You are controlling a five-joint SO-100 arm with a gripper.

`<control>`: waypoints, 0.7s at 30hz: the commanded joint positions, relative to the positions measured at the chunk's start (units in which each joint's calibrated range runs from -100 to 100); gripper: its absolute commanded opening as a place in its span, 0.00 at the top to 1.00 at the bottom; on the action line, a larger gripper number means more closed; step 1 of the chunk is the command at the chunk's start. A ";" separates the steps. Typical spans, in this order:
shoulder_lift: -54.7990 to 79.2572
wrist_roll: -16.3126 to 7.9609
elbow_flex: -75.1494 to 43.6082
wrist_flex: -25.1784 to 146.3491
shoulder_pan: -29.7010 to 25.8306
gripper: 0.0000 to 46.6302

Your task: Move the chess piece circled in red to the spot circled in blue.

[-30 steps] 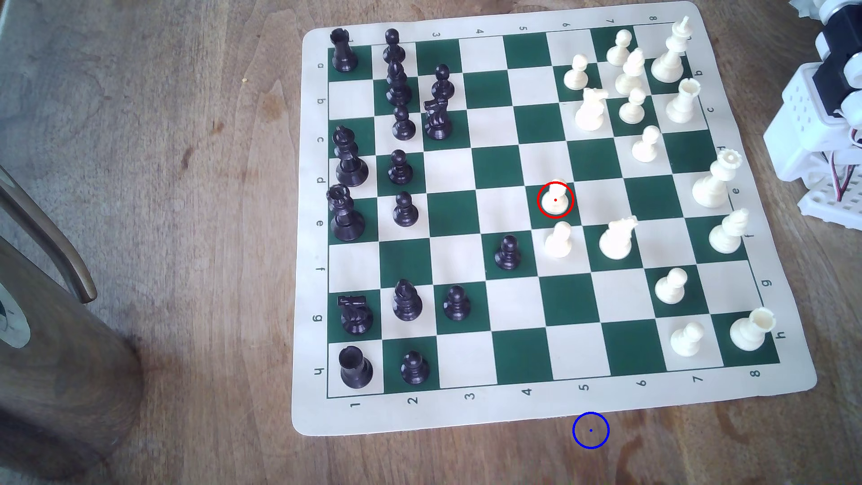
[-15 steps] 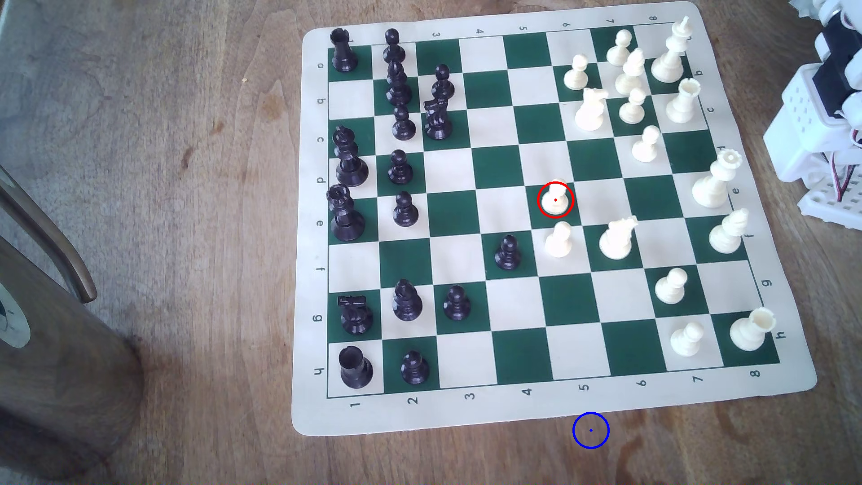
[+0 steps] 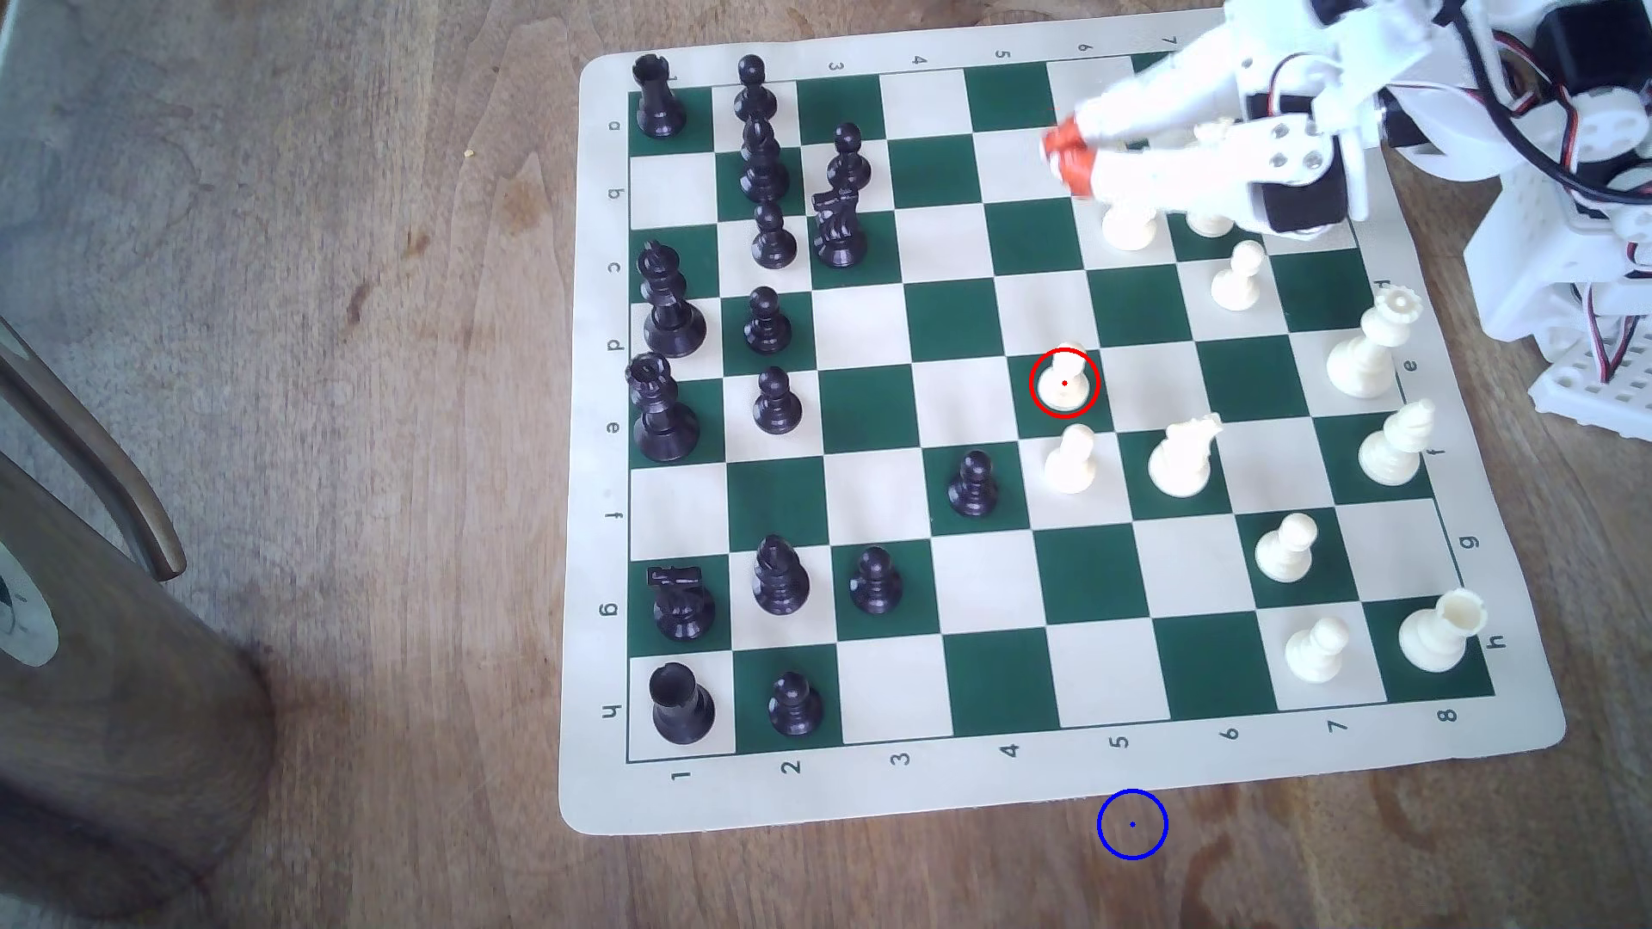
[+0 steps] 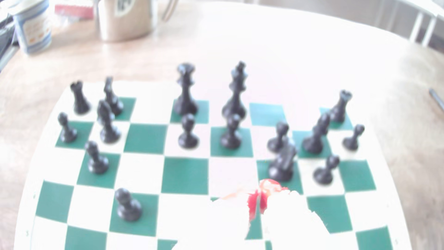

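The chess piece (image 3: 1064,380), a cream pawn ringed in red, stands upright on a green square near the middle of the chessboard (image 3: 983,777). The spot (image 3: 1133,824) is bare brown wood inside a blue circle, just off the board's near edge. My gripper (image 3: 1068,156) hangs over the far part of the board, well beyond the ringed pawn in the exterior view. Its orange-tipped fingers are shut together with nothing between them. In the blurred wrist view the red tips of the gripper (image 4: 258,204) meet above the board, facing the black pieces.
Another cream pawn (image 3: 1070,460) stands right next to the ringed one, with a cream knight (image 3: 1182,456) and a black pawn (image 3: 973,484) close by. Cream pieces crowd under my arm. A brown metal jug (image 3: 107,670) stands at the exterior view's left. The arm base (image 3: 1573,268) is at the right edge.
My arm has swung in from the exterior view's right edge and now reaches out over the far right part of the board. No chess piece has moved.
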 commanded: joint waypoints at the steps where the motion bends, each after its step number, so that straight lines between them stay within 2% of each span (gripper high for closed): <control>1: 8.27 -5.47 -18.98 12.23 -1.82 0.98; 6: 21.25 -11.18 -33.40 22.71 -6.28 0.96; 11: 34.50 -13.72 -39.75 25.01 -6.59 0.90; 12: 35.77 -14.75 -40.74 24.76 -6.59 0.85; 19: 40.27 -14.31 -44.10 25.91 -5.73 0.82; 21: 45.02 -14.02 -44.37 26.07 -4.48 0.85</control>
